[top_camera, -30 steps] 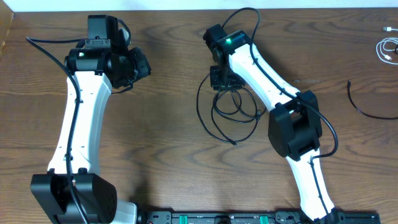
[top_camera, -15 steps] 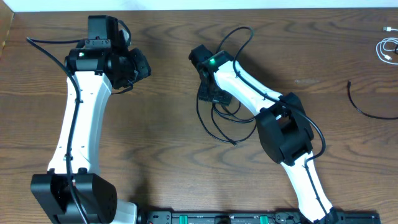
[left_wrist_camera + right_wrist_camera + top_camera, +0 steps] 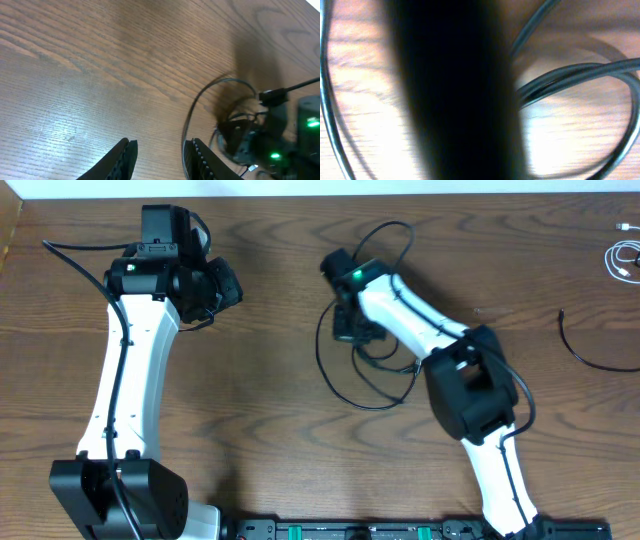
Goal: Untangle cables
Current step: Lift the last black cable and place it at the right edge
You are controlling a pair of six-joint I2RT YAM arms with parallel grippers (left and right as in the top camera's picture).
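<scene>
Brown wooden table [image 3: 270, 410] seen overhead: right gripper [image 3: 352, 330] down on the looped black cable [image 3: 321, 358] mid-table, another black cable [image 3: 578, 356] and the white cable [image 3: 622, 258] well apart at the right edge, left gripper [image 3: 225, 283] off to the left. Left wrist: its 2 fingers [image 3: 125, 155] stand apart over bare wood. Right wrist: blurred cable strands beside 1 dark finger [image 3: 455, 90]; I cannot tell whether those jaws are apart or together.

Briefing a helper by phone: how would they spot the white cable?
On the wooden table, look at the far right edge near the overhead view's top corner. The white cable lies there in a small coil. It alone is white; the curved black cable below it is not coiled.
</scene>
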